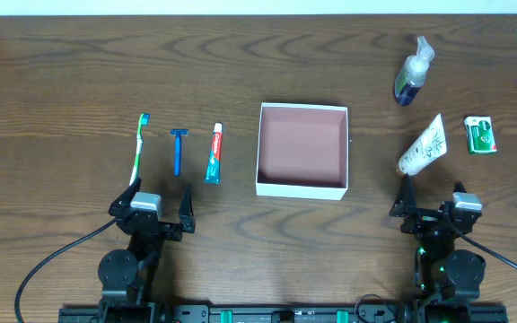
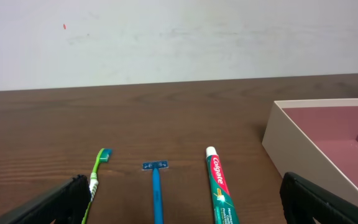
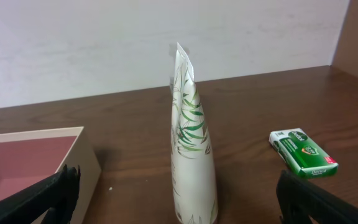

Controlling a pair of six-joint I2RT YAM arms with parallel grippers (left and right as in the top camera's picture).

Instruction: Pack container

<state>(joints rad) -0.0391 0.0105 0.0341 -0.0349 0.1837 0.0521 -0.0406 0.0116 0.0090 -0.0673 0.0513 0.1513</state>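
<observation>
The container [image 1: 302, 188] stands empty on the desk [image 1: 61, 72], nothing yet packed. Left of it lie toothpaste [image 1: 214, 153], a razor [image 1: 179, 150] and a toothbrush [image 1: 139, 148]; right of it, a leaf-printed tube [image 1: 422, 145], a green box [image 1: 480, 135] and a pump bottle [image 1: 411, 74]. The left pincer [image 1: 160, 199] and right pincer [image 1: 433, 202] hover nearer the robot than the container, jaws apart, empty. Packing looks unstarted; the next move likely calls for lowering a pincer onto a neighbouring item.

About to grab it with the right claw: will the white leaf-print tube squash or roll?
Likely squashy: the white leaf-print tube tapers to a flat crimped end, like soft plastic. That wedge shape probably stops it rolling. Its smooth skin may slip.
</observation>
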